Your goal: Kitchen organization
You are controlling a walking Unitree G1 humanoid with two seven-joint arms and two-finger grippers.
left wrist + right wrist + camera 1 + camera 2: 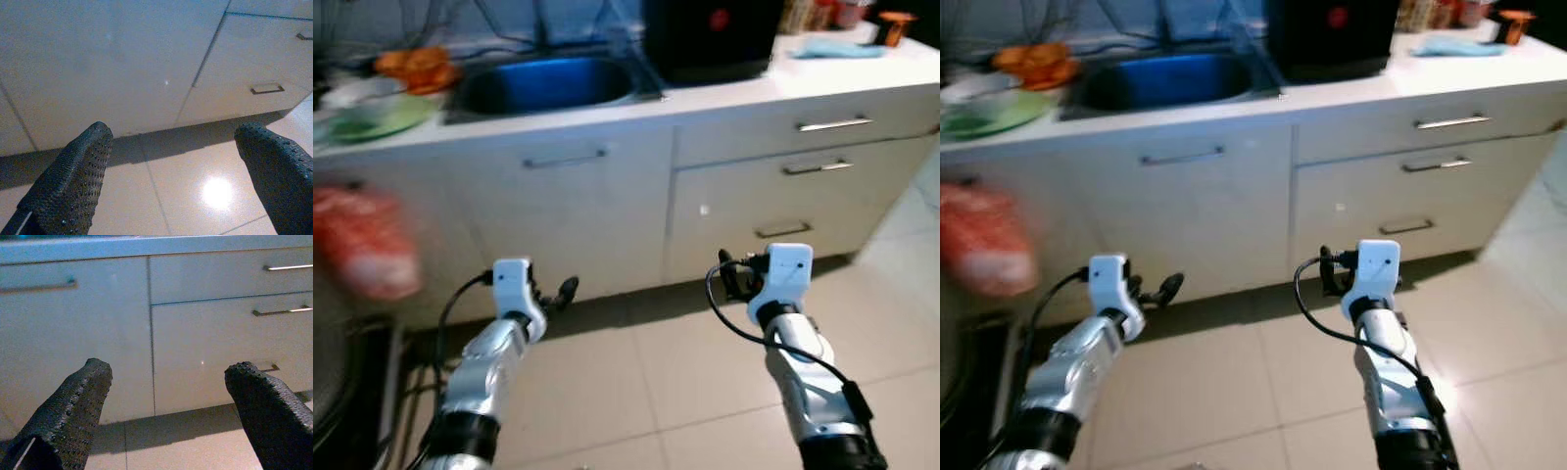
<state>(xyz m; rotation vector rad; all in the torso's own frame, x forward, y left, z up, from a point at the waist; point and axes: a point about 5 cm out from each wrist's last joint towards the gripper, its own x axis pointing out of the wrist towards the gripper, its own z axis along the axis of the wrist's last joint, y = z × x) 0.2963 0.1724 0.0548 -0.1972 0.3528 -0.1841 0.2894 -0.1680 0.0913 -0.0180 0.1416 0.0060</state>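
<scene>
The long white counter [822, 83] runs side to side, up above and ahead of both grippers, with the blue sink [543, 83] set in it up past the left gripper [553, 294] and a big black box [710, 39] just beside the sink, up past the right gripper [729, 274]. Under the counter, the white cupboard door [568, 211] and the drawers [803, 191] face the grippers, and their thin handles lie flat, side to side. Both grippers hang low over the tan floor [636, 382], empty, with fingers spread wide, pointing at the cupboards, and a blurry red thing [362, 245] is off to the left of the left gripper.
</scene>
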